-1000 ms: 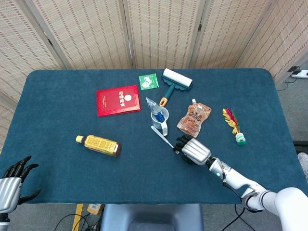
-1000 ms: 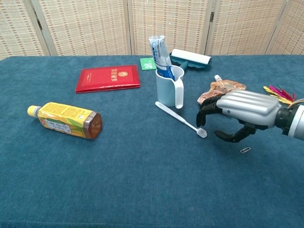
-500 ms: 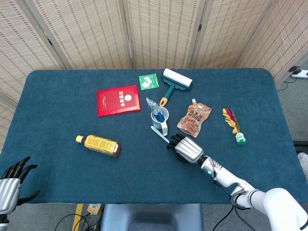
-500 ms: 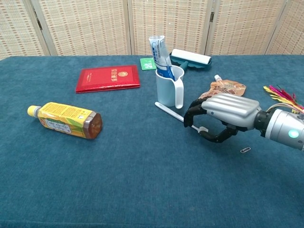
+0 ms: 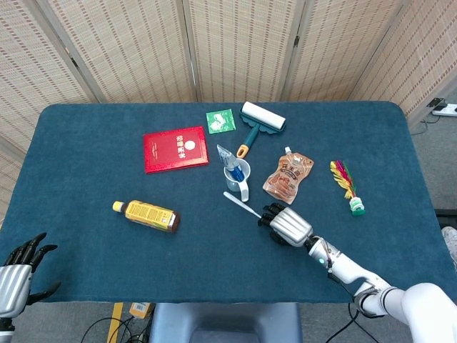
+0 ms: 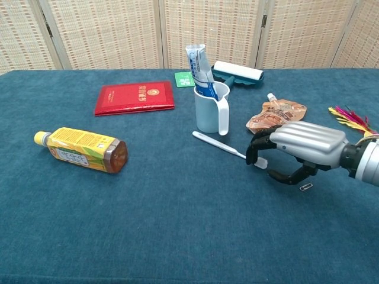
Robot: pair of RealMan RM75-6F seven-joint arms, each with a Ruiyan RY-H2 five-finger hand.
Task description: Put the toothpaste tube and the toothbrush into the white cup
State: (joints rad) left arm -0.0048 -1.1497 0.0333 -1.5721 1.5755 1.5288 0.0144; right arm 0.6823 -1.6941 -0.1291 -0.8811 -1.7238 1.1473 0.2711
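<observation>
Chest view: right hand [image 6: 296, 155] is open over the toothbrush [image 6: 222, 148] by its head, just in front of the white cup [image 6: 211, 110]; the toothpaste tube [image 6: 199, 70] stands inside it. Left hand [image 5: 18, 275], far from the cup, fingers spread.

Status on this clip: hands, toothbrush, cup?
Right hand open over toothbrush by its head end. Left hand open, off table. Toothpaste tube already in white cup. Path clear.
</observation>
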